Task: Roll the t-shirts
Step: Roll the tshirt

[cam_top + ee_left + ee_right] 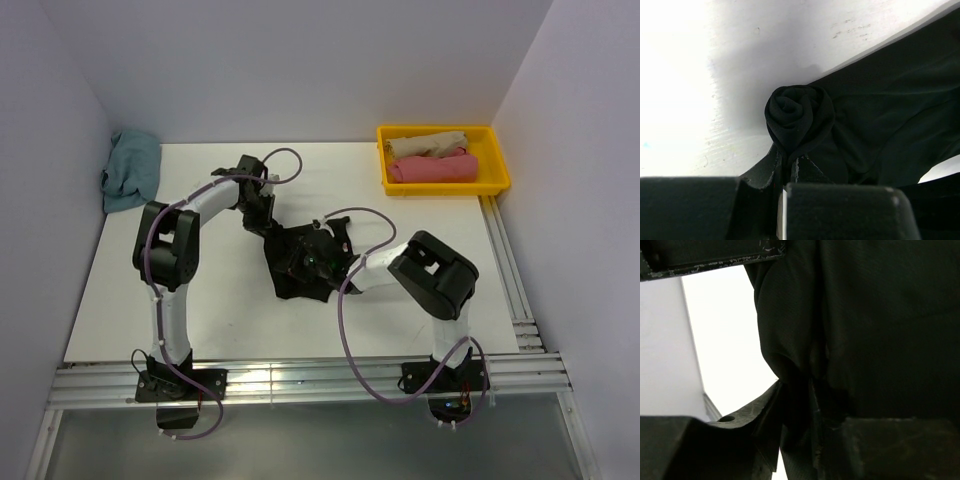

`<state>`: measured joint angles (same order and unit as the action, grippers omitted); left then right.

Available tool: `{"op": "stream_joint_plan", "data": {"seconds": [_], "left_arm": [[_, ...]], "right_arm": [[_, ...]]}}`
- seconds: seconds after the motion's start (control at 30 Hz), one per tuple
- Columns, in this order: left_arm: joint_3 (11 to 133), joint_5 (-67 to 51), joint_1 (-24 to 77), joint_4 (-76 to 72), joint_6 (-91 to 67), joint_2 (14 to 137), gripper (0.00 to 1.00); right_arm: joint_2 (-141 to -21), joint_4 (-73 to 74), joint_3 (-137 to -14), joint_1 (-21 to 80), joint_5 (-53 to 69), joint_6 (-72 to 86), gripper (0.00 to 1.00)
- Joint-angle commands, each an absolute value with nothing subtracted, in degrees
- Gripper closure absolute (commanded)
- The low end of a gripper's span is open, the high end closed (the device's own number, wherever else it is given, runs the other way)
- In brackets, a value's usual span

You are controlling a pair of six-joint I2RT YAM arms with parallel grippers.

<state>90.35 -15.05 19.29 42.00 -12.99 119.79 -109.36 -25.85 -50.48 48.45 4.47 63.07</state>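
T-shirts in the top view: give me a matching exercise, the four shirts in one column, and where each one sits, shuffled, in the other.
1. black shirt
2. teal shirt
3. pink shirt
4. beige shirt

A. rolled in the tray, far side
B. crumpled at the far left corner
C. middle of the table, partly rolled
D. rolled in the tray, near side

Pairs: 1-C, 2-B, 3-D, 4-A
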Motion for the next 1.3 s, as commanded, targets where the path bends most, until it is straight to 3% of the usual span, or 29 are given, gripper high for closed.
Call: {"op": "stream_joint_plan", "data": {"seconds": [0.0,0.17,0.57,0.8,1.03,1.27], "left_arm": [[92.37,-8.35,18.11,42.45,-12.3,121.11,1.0],[95.01,-8.0,18.19,43.94,-12.48,123.13,1.0],[94.75,-8.61,19.77,43.95,-12.39,123.49,1.0],[94.39,-8.96,20.83,44.21,-11.78,122.7,1.0],[94.22,-9.58,21.36,44.47,-11.43,122.26,1.0],[95.01,-10.02,22.32,44.82,-11.34,123.13,1.0]], "right_arm": [[-109.6,-22.05,-45.27,51.32,6.59,65.3,0.66],[-107.49,-21.1,-42.98,56.15,3.61,67.23,0.56],[-103.19,3.59,-49.22,64.25,-9.66,63.2,0.57],[-94.41,14.05,-52.73,64.69,-17.13,61.44,0.55],[-91.05,25.04,-62.83,64.69,-25.04,57.67,0.5],[-104.13,33.82,-81.98,63.46,-34.88,52.21,0.46]]}}
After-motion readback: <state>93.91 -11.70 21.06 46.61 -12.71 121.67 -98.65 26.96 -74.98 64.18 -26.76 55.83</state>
